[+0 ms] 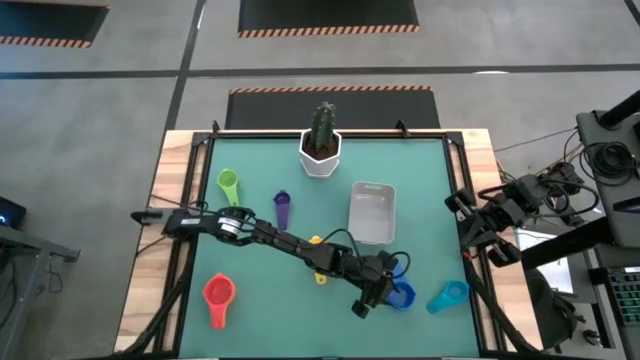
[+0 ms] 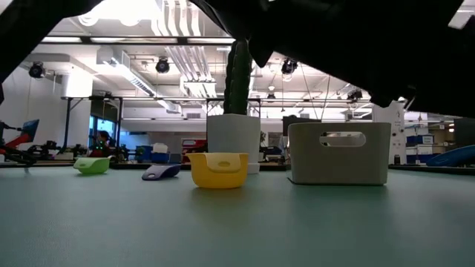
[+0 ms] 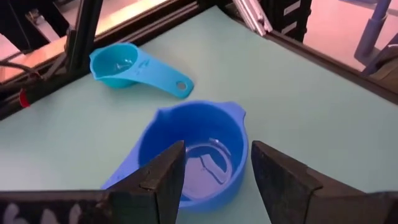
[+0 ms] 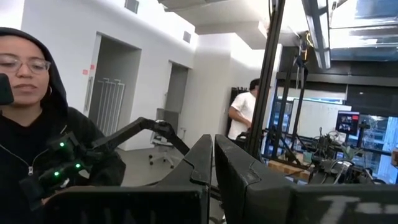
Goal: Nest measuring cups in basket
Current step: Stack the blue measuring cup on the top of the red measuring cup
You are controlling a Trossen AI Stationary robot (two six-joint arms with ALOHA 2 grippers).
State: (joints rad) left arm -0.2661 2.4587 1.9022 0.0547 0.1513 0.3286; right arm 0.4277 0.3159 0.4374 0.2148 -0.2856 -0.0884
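Glossy, smooth plastic on the round blue measuring cup [image 3: 193,155], light catching its wet-looking floor. The teal plastic measuring cup [image 3: 134,67] gleams the same way. Under them, the matt green table mat [image 3: 298,106], flat and even, edged with pale bare wood [image 1: 178,175]. Matt black fingers [image 3: 165,177] on the left gripper [image 3: 214,171]. The grey-white rectangular plastic basket [image 1: 371,214] has a soft satin sheen.

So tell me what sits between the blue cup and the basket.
The left gripper's black wrist and its cable, over the green mat, in the high view: blue cup lies near the basket, left gripper at the cup.
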